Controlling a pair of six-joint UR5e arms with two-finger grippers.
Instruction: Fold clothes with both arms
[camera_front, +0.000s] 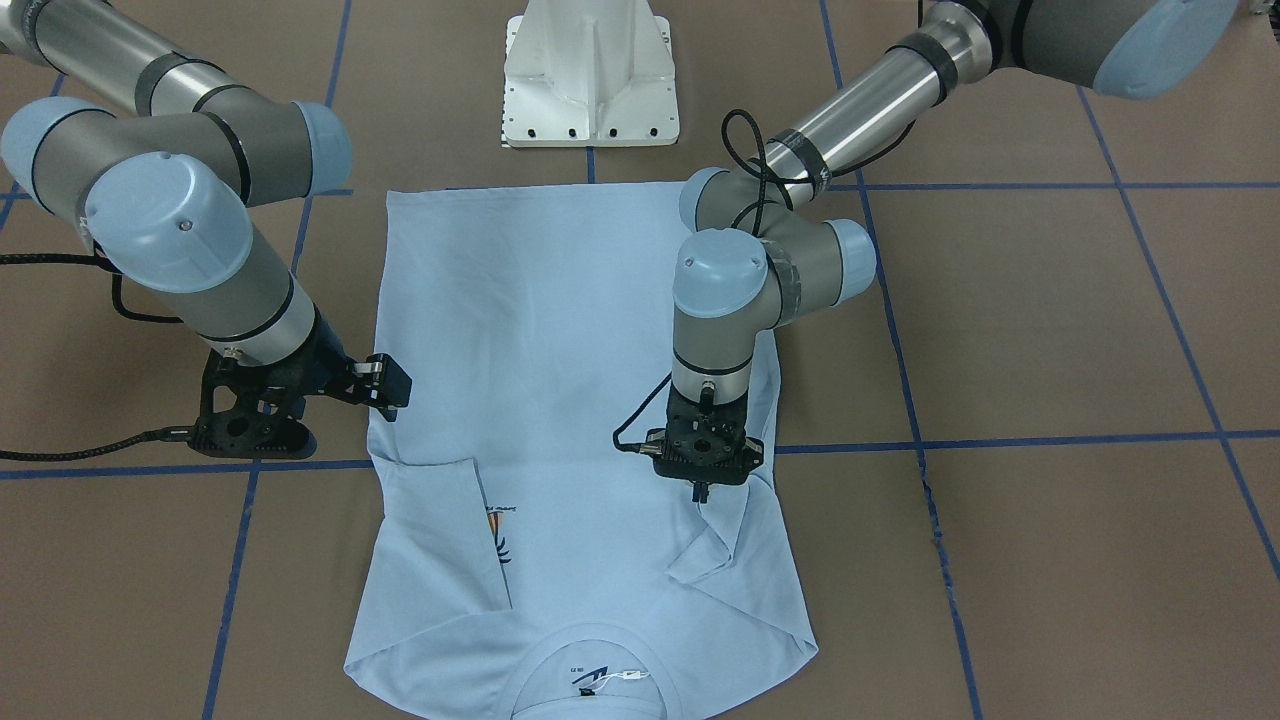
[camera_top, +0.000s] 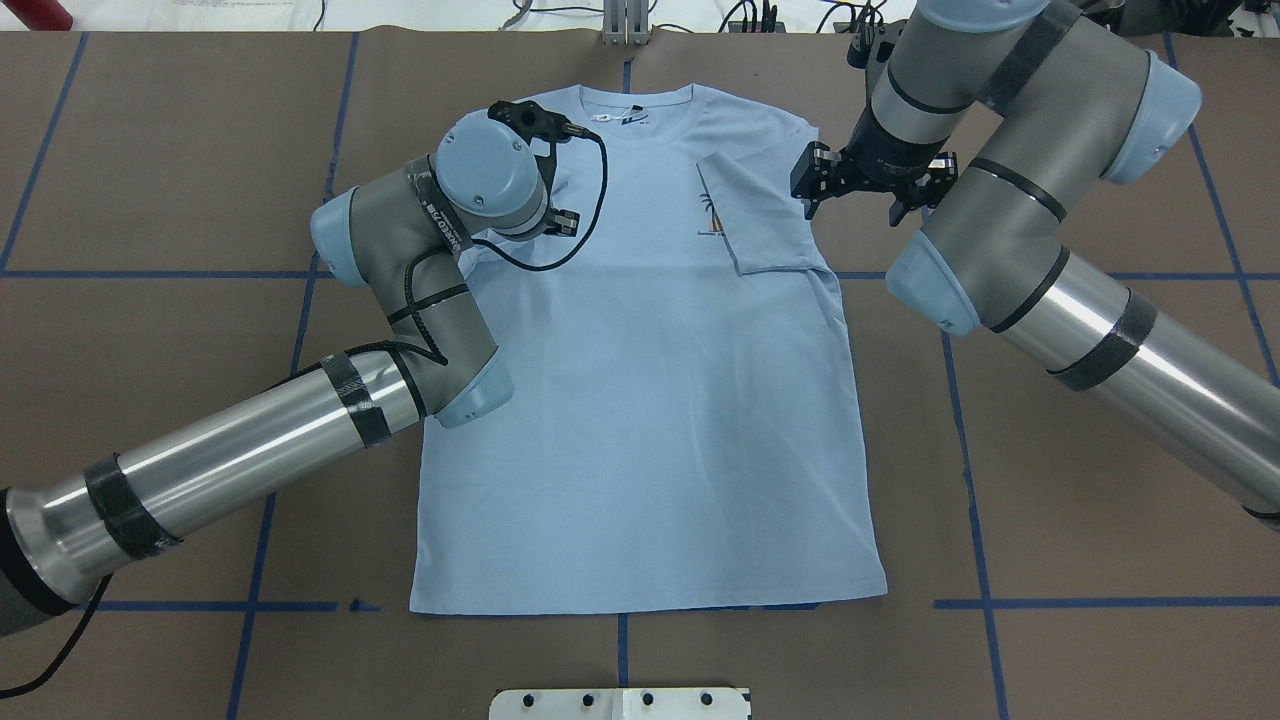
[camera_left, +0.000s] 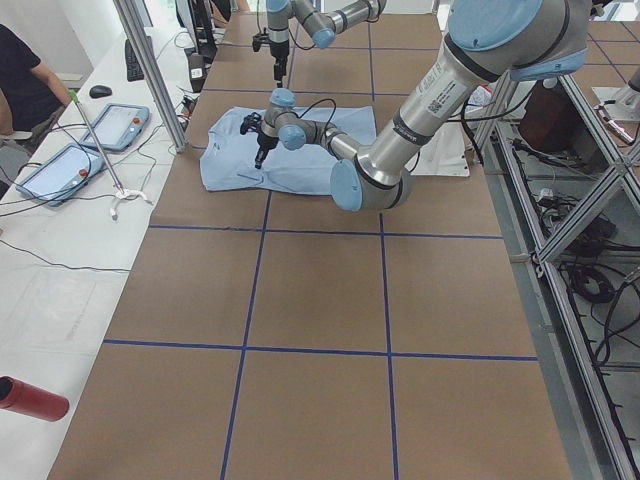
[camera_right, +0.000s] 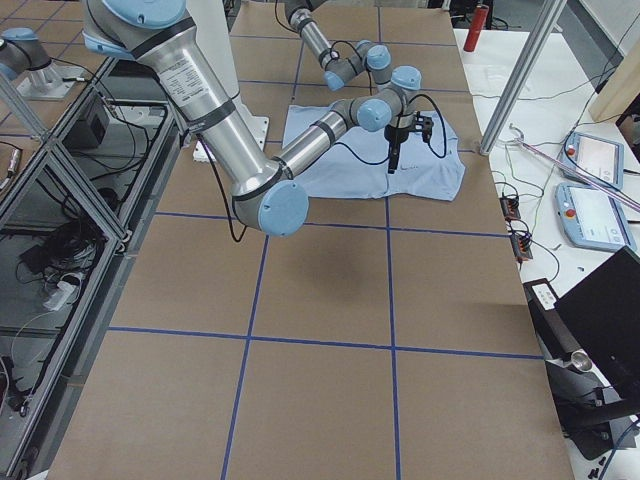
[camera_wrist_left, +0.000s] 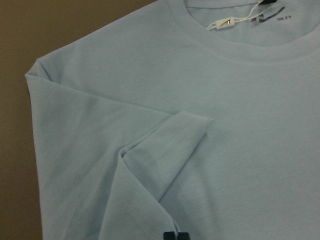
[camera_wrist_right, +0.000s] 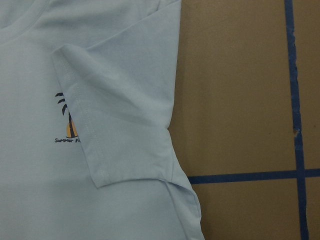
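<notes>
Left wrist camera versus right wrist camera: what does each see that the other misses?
Only the left wrist view shows the collar with its white neck tag and one sleeve folded inward. Only the right wrist view shows the palm-tree print, partly covered by the other folded sleeve, and blue tape lines on the table. Both show the light blue T-shirt lying on that brown table.

T-shirt: light blue | chest print: orange, dark palm | table: brown, blue grid lines
</notes>
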